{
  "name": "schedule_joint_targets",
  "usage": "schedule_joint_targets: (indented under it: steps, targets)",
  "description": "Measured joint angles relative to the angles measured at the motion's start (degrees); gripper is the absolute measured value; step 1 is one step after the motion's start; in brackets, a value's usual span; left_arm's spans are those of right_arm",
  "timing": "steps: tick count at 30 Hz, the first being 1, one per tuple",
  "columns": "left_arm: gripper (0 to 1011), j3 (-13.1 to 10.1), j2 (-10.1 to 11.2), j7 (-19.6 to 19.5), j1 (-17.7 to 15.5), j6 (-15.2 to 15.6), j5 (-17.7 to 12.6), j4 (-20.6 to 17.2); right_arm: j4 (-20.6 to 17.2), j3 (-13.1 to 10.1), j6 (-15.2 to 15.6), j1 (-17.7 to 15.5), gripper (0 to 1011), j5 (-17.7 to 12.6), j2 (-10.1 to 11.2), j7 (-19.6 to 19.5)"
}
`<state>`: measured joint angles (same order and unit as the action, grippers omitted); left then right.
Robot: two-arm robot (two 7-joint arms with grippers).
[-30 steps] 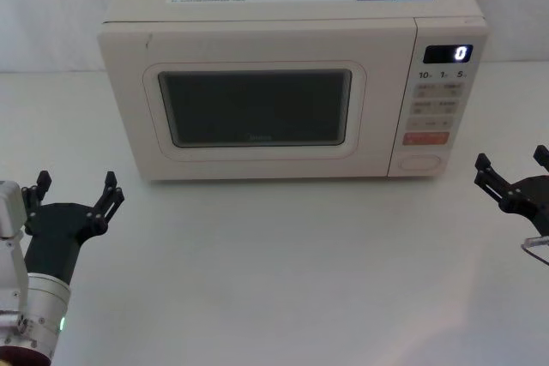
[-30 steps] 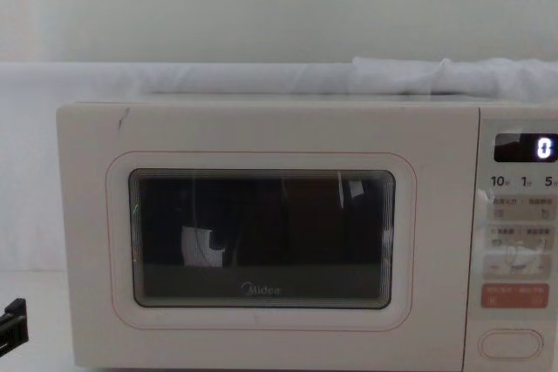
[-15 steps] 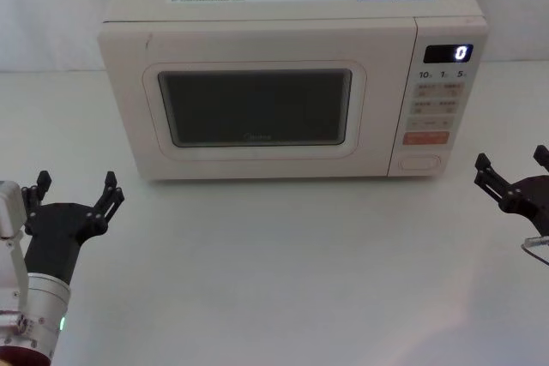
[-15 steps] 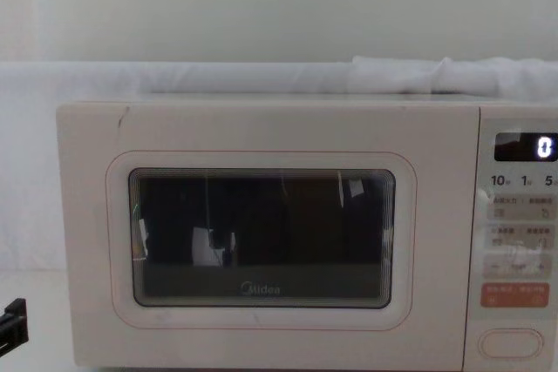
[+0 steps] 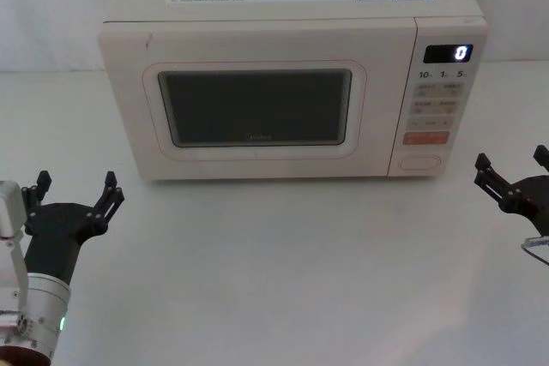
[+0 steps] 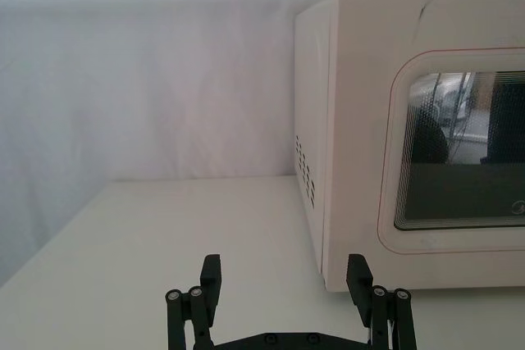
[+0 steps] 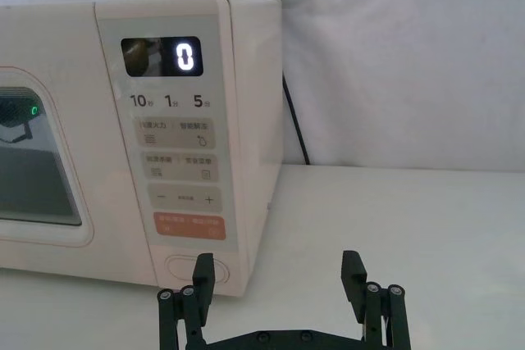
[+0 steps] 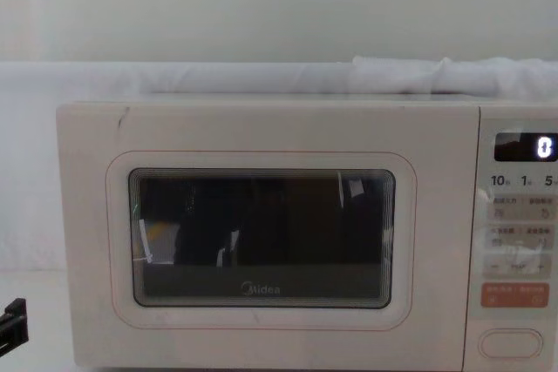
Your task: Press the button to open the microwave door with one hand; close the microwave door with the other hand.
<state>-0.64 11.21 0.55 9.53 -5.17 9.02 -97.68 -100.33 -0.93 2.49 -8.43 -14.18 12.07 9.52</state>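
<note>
- While the microwave door (image 5: 256, 109) sits flush and shut against the cream body, its dark window faces the robot and the grey Midea logo shows under the glass in the chest view; a small dark scratch marks the door's upper left corner.
- The button (image 5: 420, 162), a wide oval key, lies at the bottom of the control panel (image 5: 442, 100) on the microwave's right side, just under the salmon-orange key (image 5: 426, 137); nothing touches it.
- Above those keys the display (image 5: 448, 53) reads 0.
- The right gripper (image 5: 512, 173) hovers over the white table (image 5: 292, 263) to the right of the microwave, near the panel but apart from it; its fingers are spread wide with nothing between them, and in the right wrist view they frame the bare table beside the button's corner of the microwave.
- The left gripper (image 5: 73, 195) hangs over the table in front of the microwave's left corner, well apart from the door; its fingers are likewise spread wide and empty, on a white arm with a small green light near the wrist.
- In the left wrist view those fingertips (image 6: 210, 272) point toward the microwave's vented left side wall and the door's edge.
- Compared with half a second and a second ago, both grippers, the door and the display stand just as they did; only the reflections in the door's glass have changed.
</note>
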Motion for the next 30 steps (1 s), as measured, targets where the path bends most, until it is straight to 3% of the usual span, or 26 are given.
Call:
schedule_joint_targets:
  steps: [30]
  targets:
    - [1001, 0.0, 0.0, 0.0, 0.0, 0.0, 0.0, 0.0, 0.0, 0.0, 0.0, 0.0, 1000, 0.0, 0.0, 0.0]
